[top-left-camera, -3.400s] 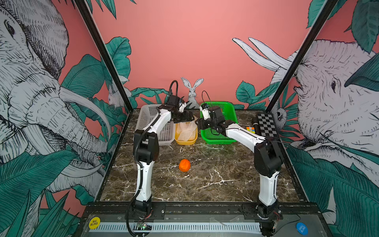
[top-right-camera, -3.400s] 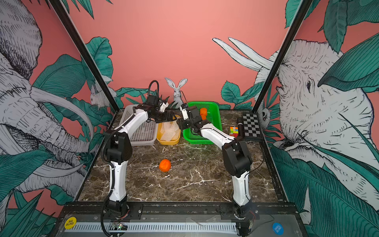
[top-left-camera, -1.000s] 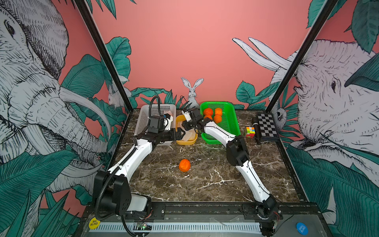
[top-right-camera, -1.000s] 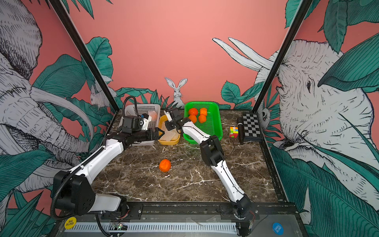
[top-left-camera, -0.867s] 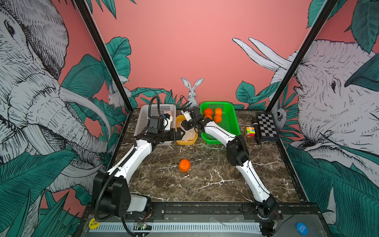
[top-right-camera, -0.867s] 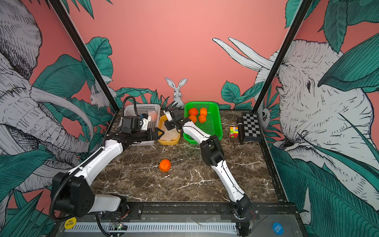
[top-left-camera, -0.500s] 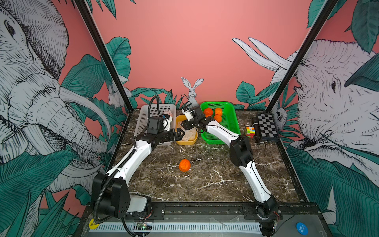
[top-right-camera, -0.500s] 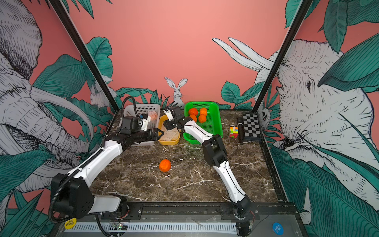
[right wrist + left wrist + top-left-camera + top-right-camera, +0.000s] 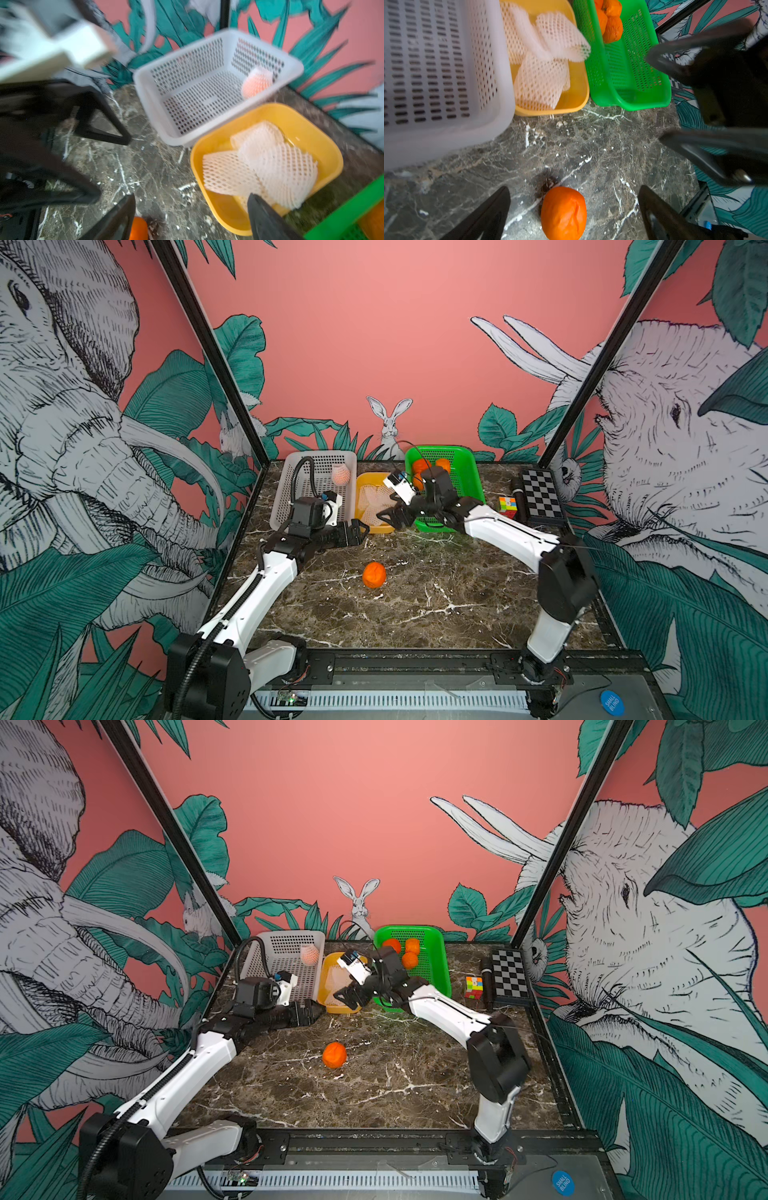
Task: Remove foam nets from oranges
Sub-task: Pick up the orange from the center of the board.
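In the left wrist view the left gripper point(image 9: 574, 188) hangs spread and empty just in front of the yellow tub point(image 9: 550, 112), with a bare orange point(image 9: 563, 214) lying farther out. The right gripper point(image 9: 386, 520), likewise spread and empty, hovers at the tub's near rim over loose foam nets point(image 9: 542, 83). One netted orange point(image 9: 341, 475) lies in the white basket point(image 9: 320, 454) beside the tub; its sleeve looks soft and light, best pinched at a loose end.
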`<state>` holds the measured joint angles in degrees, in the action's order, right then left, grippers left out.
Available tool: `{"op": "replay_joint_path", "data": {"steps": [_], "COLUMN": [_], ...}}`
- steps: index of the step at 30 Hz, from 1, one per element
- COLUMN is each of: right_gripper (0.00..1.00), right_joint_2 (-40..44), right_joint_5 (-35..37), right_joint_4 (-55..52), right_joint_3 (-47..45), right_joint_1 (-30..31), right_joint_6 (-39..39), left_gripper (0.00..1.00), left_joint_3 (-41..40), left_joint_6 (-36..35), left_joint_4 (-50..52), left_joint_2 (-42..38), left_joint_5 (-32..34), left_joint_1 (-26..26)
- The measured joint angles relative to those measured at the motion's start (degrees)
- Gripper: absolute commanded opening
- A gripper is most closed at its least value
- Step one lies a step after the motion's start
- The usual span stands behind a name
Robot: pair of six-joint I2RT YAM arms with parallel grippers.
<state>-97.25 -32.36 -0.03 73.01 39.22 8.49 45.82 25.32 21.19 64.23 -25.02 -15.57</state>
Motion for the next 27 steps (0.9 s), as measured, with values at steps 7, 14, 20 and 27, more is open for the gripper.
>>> {"op": "replay_joint_path", "data": {"steps": [7,14,20,27], "right_gripper": [0.99,0.99,0.99,0.88], "right_joint_2": [5.5,-1.4,-6.9,-12.9], "right_joint_5": [-2.9,-2.7,-1.6,-0.8], "right_joint_4": [4.1,9.9,13.4,17.0], "right_joint_3": [-20.7,-20.7,-18.1,-14.5], "right_joint_1": [7.4,10.1,11.1,11.6], "right_joint_6": [20.4,24.8,25.2,24.3], "left_gripper": [0.99,0.99,0.99,0.99], "left_joint_3": [-10.9,-16.6,-17.5,-17.5], "left_joint_6": [5.2,8.9,9.7,9.7], "left_joint_4": [-0.3,-2.1,-2.6,-2.7], "left_joint_2": [-3.9,-7.3,-7.5,-9.4], "left_joint_5": [-3.6,-4.8,-5.0,-4.7], "left_joint_1": [1.7,4.0,4.7,5.0]}}
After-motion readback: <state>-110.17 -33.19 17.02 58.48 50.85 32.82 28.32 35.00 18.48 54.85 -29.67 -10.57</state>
